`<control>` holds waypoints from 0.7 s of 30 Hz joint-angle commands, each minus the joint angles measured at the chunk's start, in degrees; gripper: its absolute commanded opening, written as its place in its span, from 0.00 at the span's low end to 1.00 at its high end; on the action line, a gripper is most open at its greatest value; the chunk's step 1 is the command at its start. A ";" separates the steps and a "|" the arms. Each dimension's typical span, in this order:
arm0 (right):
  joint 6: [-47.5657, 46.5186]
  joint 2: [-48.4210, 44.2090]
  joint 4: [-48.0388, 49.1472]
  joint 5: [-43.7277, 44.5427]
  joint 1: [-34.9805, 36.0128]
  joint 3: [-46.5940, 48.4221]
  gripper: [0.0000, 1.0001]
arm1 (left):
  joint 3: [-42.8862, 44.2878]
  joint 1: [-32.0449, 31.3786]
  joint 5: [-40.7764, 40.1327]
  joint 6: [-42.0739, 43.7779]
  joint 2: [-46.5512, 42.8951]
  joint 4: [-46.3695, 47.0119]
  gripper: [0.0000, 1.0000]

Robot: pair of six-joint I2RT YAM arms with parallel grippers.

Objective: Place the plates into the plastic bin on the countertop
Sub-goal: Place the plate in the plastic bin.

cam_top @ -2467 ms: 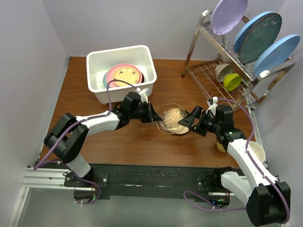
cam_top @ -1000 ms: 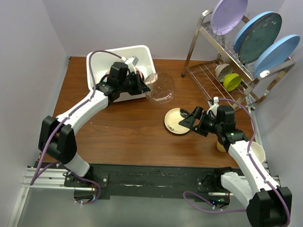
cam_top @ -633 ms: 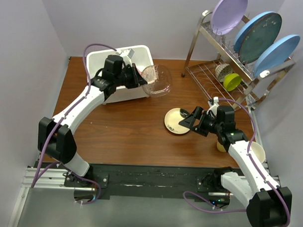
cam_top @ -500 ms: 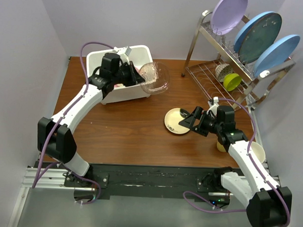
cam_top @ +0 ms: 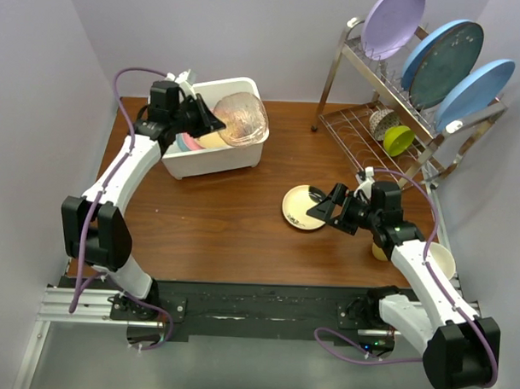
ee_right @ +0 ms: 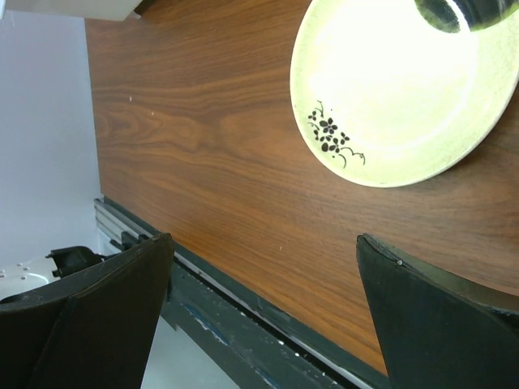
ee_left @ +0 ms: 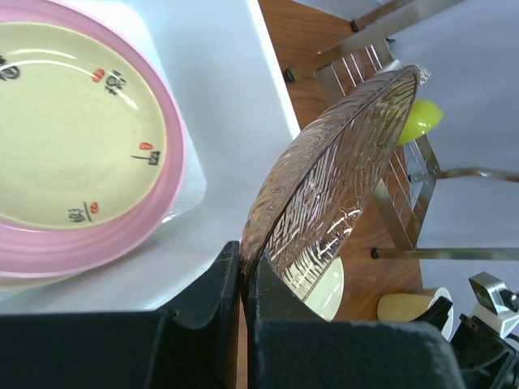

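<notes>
Right gripper hangs wide open at the edge of the small cream plate, well right of the plastic bin and nearer us. Left gripper, clamped on the rim of the clear pink plate, has swung it in above the bin, so a release looks next.

Can't see much of the stack in the bin under the glass plate. Only getting part of the pink plate and cream plate in wrist views.
</notes>
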 commanded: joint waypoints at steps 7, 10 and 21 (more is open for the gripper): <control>-1.50 0.86 0.63 -0.23 0.16 -0.56 0.99 | 5.48 5.27 3.36 -0.66 4.34 0.75 0.00; -1.76 0.95 0.45 -0.15 0.16 -0.65 0.99 | 6.01 6.59 2.84 -0.92 5.14 0.66 0.00; -2.20 1.48 0.36 -0.06 0.16 -1.17 0.99 | 7.85 10.63 1.52 -1.18 9.96 -2.06 0.00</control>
